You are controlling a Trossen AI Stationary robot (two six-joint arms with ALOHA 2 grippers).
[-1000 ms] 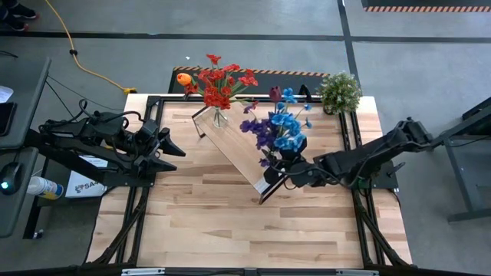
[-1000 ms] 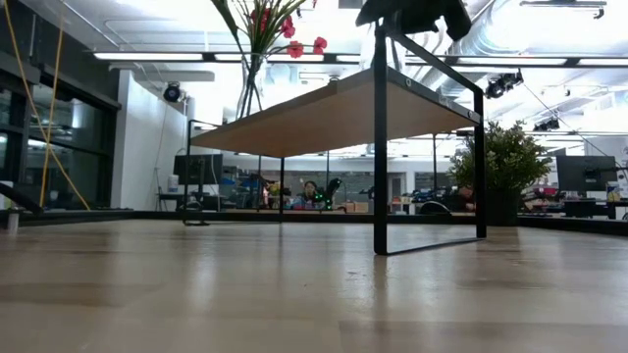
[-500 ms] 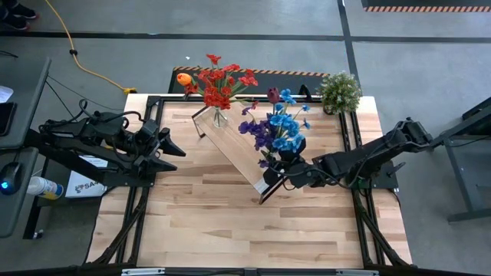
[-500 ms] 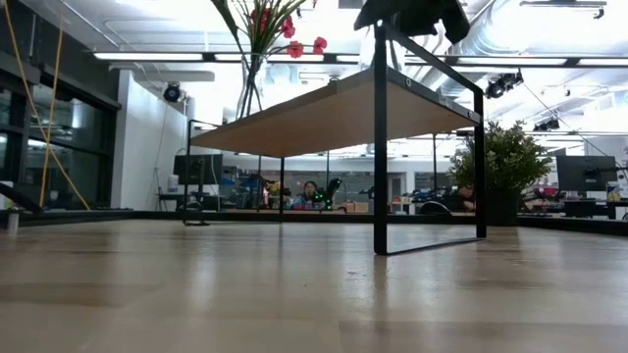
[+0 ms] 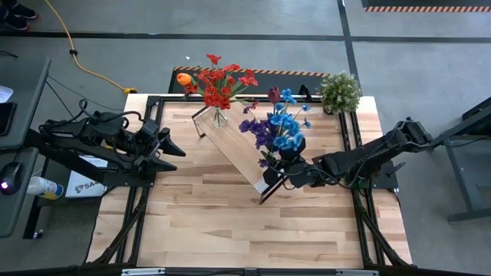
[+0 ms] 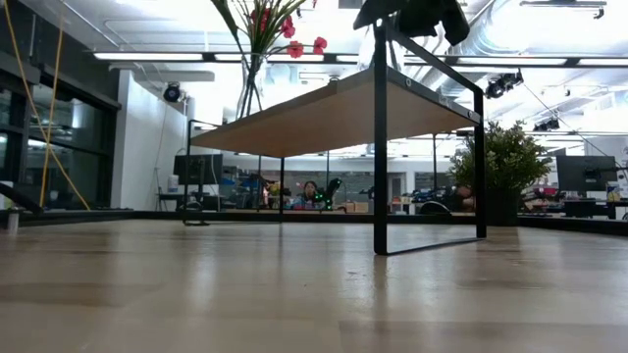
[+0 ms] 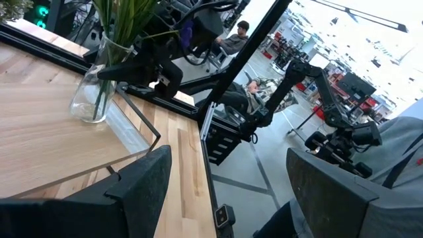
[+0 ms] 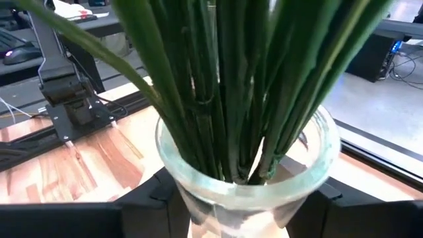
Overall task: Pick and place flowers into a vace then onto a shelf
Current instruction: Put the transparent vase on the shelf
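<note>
The light-wood shelf (image 5: 234,149) lies slantwise on the table on its dark frame (image 6: 380,147). A glass vase (image 5: 220,116) of red flowers (image 5: 221,83) stands on the shelf's far left end. A second glass vase (image 8: 248,178) holds blue and purple flowers (image 5: 280,130) by their green stalks (image 8: 231,86), at the shelf's near right end. My right gripper (image 5: 285,175) is shut on this vase. My left gripper (image 5: 167,146) is open and waits left of the shelf, touching nothing. My right gripper pinches the second vase between its two fingers (image 8: 155,198), below the flared rim, on the narrower neck (image 8: 198,205). The fingers come level from the table's right side. The vase stands upright with the blooms above it; its base (image 6: 366,57) seems to rest on the board.
A bushy pale-green potted plant (image 5: 339,90) stands at the table's far right corner. The plank tabletop (image 5: 207,215) lies bare toward the near edge. People sit in the room beyond the table (image 6: 310,192).
</note>
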